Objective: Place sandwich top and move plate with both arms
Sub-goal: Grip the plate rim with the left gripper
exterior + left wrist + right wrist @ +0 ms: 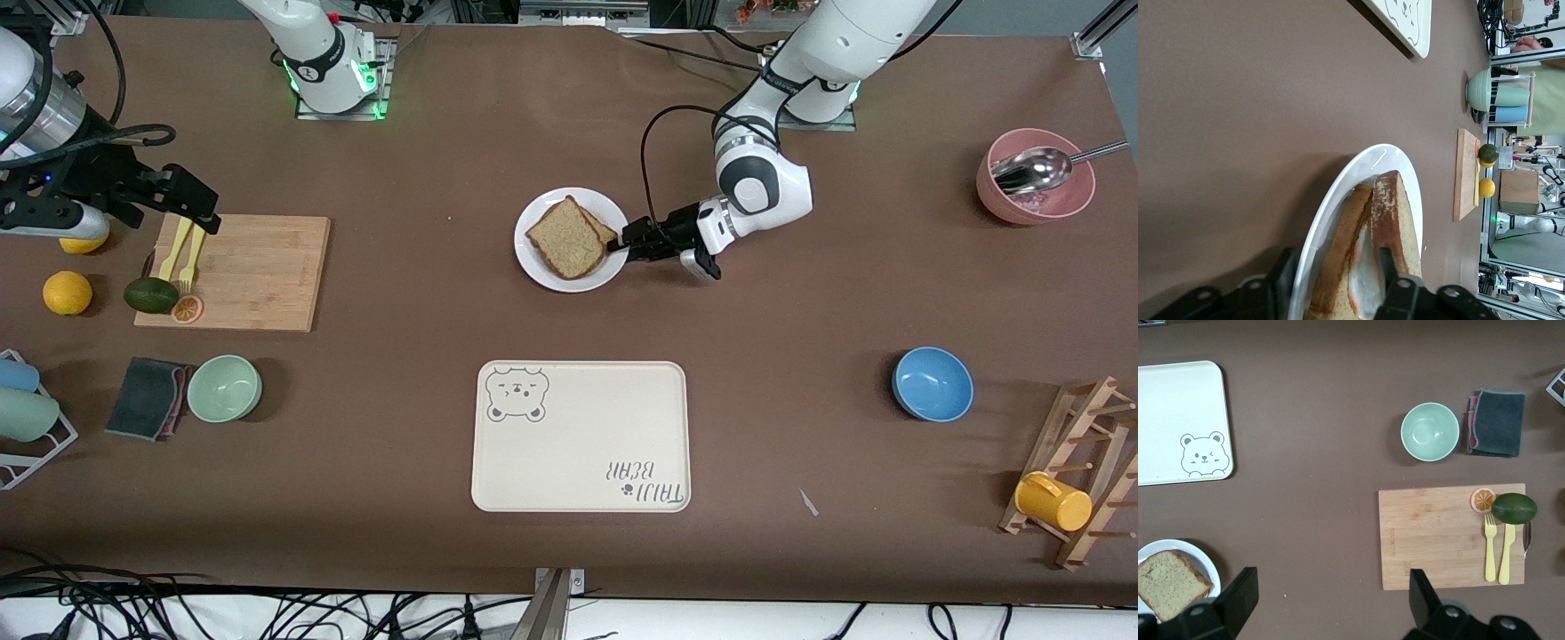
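The sandwich top [563, 238], a speckled tan slice with a brown crust, lies on a lower slice [605, 228] on the small white plate [542, 267]. In the left wrist view the sandwich top [1395, 220] covers a white filling [1365, 280] on the plate [1358, 167]. My left gripper [624, 248] is at the plate's rim on the left arm's side. It [1335, 273] is open and straddles that rim: one finger [1281, 280] stands outside the plate, the other over the bread's crust. My right gripper [191, 213] hangs open and empty, high by the cutting board [258, 271]; it [1331, 587] frames bare table.
A cream bear tray [578, 436] lies nearer the camera than the plate. The cutting board carries a yellow fork, a yellow knife, an avocado and an orange slice. A green bowl [224, 388], a blue bowl [932, 383], a pink bowl with a spoon [1036, 191] and a wooden cup rack [1080, 480] stand toward the ends.
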`<action>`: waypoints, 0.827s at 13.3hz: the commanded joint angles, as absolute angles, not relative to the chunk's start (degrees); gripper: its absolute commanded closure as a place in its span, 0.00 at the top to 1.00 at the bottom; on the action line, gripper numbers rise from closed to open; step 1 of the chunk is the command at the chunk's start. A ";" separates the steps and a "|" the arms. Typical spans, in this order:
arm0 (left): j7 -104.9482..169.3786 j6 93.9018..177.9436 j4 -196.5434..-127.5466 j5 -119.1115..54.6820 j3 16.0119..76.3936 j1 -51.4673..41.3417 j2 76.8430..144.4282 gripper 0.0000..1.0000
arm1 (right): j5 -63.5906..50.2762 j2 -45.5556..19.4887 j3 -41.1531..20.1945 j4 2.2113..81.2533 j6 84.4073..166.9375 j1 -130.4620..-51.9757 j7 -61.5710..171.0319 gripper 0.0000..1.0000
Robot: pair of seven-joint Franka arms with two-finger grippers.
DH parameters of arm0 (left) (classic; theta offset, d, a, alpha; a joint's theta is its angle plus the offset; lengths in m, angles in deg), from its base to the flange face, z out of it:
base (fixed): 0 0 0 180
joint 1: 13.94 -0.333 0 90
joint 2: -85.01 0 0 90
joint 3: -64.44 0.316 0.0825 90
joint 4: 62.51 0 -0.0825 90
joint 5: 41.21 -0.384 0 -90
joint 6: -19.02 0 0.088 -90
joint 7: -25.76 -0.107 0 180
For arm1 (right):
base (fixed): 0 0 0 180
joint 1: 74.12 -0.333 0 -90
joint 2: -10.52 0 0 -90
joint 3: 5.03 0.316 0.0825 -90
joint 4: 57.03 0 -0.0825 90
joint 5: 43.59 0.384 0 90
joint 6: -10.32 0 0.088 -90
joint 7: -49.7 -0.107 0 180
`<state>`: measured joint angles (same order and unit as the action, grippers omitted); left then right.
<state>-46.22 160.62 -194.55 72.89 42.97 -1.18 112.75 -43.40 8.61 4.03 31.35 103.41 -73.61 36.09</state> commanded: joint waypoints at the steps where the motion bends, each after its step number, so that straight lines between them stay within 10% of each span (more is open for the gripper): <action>1: -49.03 160.44 -194.08 75.42 42.82 -0.93 113.93 0.41 | -42.71 8.41 4.02 30.69 103.31 -73.33 35.37 1.00; 11: -53.42 160.35 -193.91 79.20 42.73 -0.49 115.51 0.00 | -42.98 8.58 3.93 31.48 104.36 -73.33 35.46 1.00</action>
